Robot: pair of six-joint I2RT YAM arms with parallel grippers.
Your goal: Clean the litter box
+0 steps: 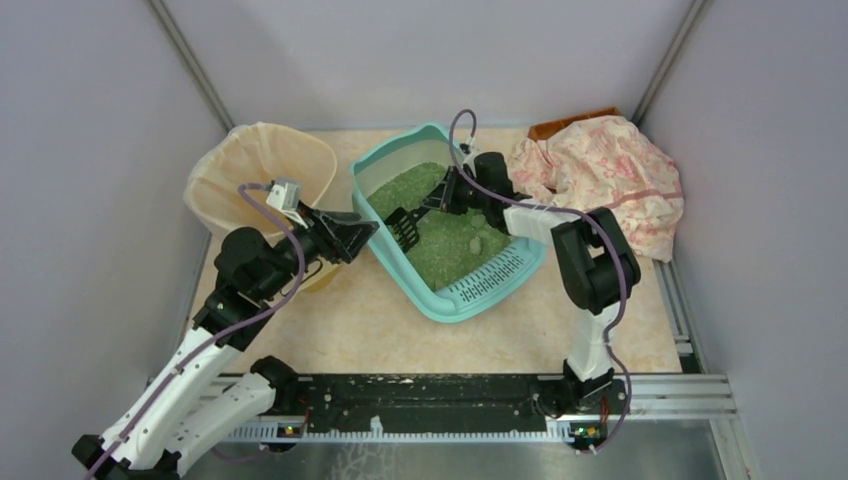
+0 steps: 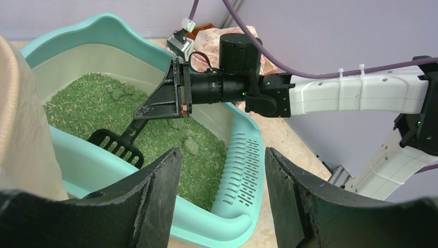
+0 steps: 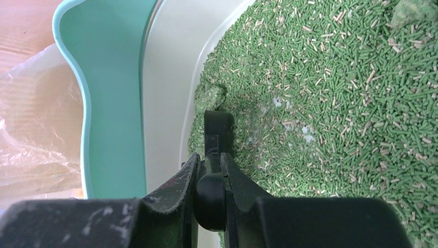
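Note:
The teal litter box sits at the table's centre, slotted grate at its near end, green granules inside with a few clumps. My right gripper reaches in from the right and is shut on the handle of a black slotted scoop. The scoop's head rests on the granules by the left wall. In the right wrist view my fingers pinch the handle, with a clump just ahead. My left gripper is open and empty beside the box's left rim.
A beige bag-lined bin stands left of the box, right behind my left arm. A floral cloth is heaped at the back right over a brown object. Grey walls close three sides. A metal rail runs along the front.

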